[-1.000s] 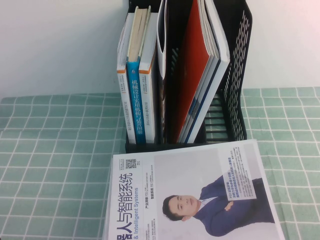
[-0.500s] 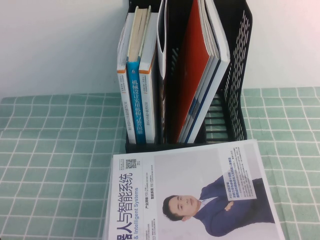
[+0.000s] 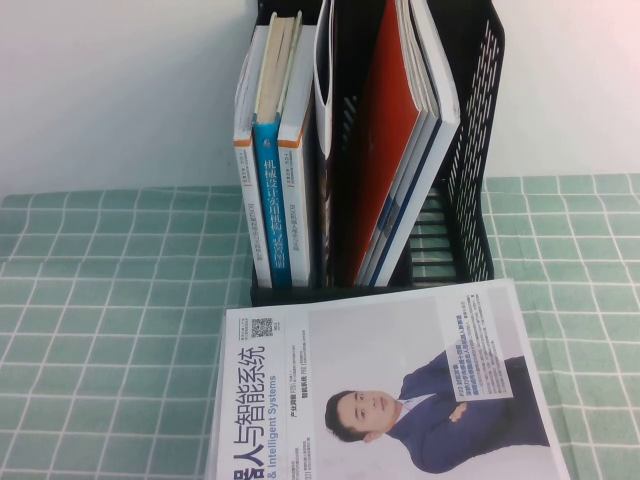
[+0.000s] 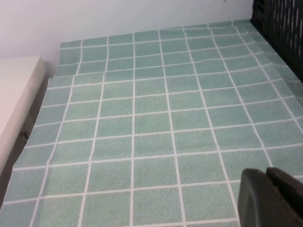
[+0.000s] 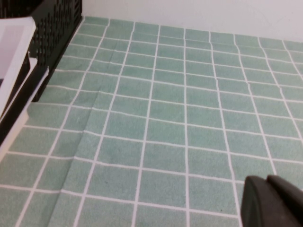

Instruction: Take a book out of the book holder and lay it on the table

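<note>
Two tools, neither in the high view | left tool (image 4: 270, 198) at lower right of its wrist view, over bare tabletop (image 4: 142, 123), width unclear | book holder (image 3: 470, 150) top centre, one red magazine (image 3: 395, 130) inside | one suit-cover magazine (image 3: 390, 390) lying bottom centre | HEEC book not identifiable | right tool (image 5: 272, 201) closed, empty.

The tall black perforated book holder (image 3: 470, 150) stands upright at the back of the pale green checked worktop (image 3: 110, 300), packed with upright books and leaning magazines, a suited-man magazine (image 3: 390, 385) flat in front.
</note>
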